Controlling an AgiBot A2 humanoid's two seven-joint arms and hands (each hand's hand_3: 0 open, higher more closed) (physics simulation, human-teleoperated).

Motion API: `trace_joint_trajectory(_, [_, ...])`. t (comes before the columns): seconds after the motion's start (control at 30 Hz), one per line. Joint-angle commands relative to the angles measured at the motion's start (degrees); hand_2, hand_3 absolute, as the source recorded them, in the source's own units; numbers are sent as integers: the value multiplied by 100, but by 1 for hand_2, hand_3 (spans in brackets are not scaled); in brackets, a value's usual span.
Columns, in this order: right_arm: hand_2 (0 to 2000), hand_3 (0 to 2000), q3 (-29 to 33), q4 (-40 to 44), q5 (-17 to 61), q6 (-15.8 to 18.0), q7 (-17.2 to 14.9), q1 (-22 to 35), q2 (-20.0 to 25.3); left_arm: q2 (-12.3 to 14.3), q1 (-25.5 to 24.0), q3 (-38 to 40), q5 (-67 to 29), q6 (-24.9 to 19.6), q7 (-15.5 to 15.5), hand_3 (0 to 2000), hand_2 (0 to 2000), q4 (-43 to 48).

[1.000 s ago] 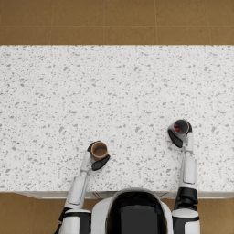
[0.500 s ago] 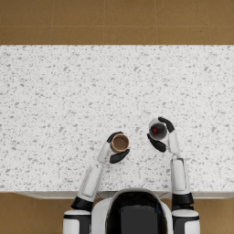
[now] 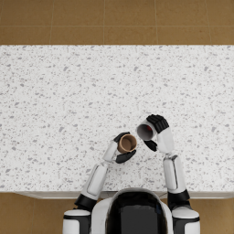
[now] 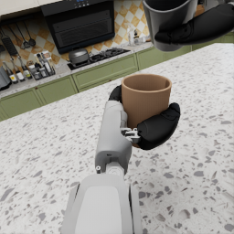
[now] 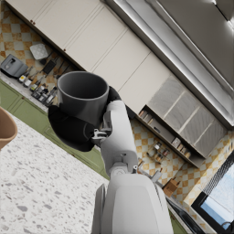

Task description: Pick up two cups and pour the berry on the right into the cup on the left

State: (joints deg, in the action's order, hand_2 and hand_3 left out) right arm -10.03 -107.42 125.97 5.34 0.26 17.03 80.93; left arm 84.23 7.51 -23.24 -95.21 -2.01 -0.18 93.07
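grey cup (image 3: 145, 132): held in right hand (image 3: 159, 131), raised and tipped toward brown cup (image 3: 127, 143); berry not visible. brown cup: upright, gripped by left hand (image 3: 122, 147), just beside and lower, above speckled counter (image 3: 55, 100). step: pouring; judged best done with grey rim over brown mouth, tilting slowly, receiver level.

matt brown cup (image 4: 145, 98), speckled stone table (image 3: 64, 100)
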Motion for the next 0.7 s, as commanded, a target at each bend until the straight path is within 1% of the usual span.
trace_joint_trajectory(0.03, [2000,1280,-30,-148,184,5,-1,104,56,68,98,28,-1,2,1,1280,2000,27])
trace_joint_trajectory(0.2, [2000,1280,-186,-567,1106,38,0,54,74,155,194,129,-2,-14,-1,1280,2000,-95])
trace_joint_trajectory(0.33, [2000,1280,-250,-656,1843,50,5,81,128,152,150,57,-2,-2,2,1280,2000,-60])
trace_joint_trajectory(0.43, [2000,1280,-444,-804,2395,51,9,-10,95,194,190,-1,-2,-3,2,1280,2000,-132])
trace_joint_trajectory(0.53, [2000,1280,-429,-804,2948,52,15,-17,121,224,208,-19,-2,-9,2,1280,2000,-114])
trace_joint_trajectory(0.63, [2000,1280,-660,-869,3500,49,17,-108,81,252,228,-16,-408,-8,2,1280,2000,-146])
trace_joint_trajectory(0.7, [2000,1280,-680,-921,3869,44,21,-122,92,283,263,-9,-524,-9,3,1280,2000,-129])
